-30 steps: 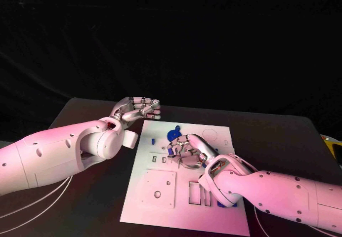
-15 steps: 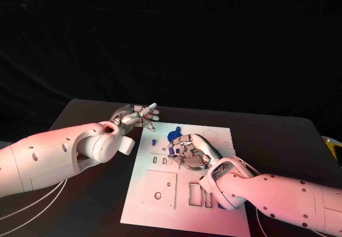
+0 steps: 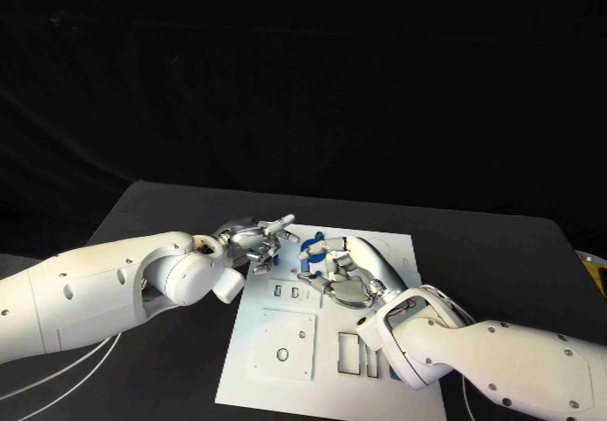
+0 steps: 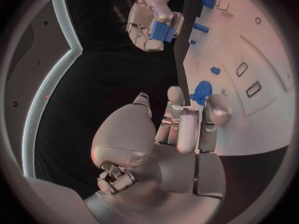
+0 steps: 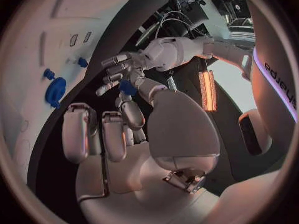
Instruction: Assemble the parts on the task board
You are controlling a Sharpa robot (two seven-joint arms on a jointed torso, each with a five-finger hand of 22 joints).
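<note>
The white task board lies mid-table. My right hand hovers over its far part and pinches a small blue part at its fingertips; the right wrist view shows that part too. My left hand is at the board's far left edge, close to the right hand, fingers apart and holding nothing. A round blue part lies on the board just beyond the left hand's fingers, also seen as the round blue part. Smaller blue parts sit near it.
The board's near half carries a square plate and several upright slots. Black table surrounds the board. A yellow object sits at the table's right edge. My right forearm covers part of the board's right edge.
The camera has shifted. My left hand has moved from beyond the board's far left corner toward the right hand, its fingers spreading. The right hand still holds the blue part.
</note>
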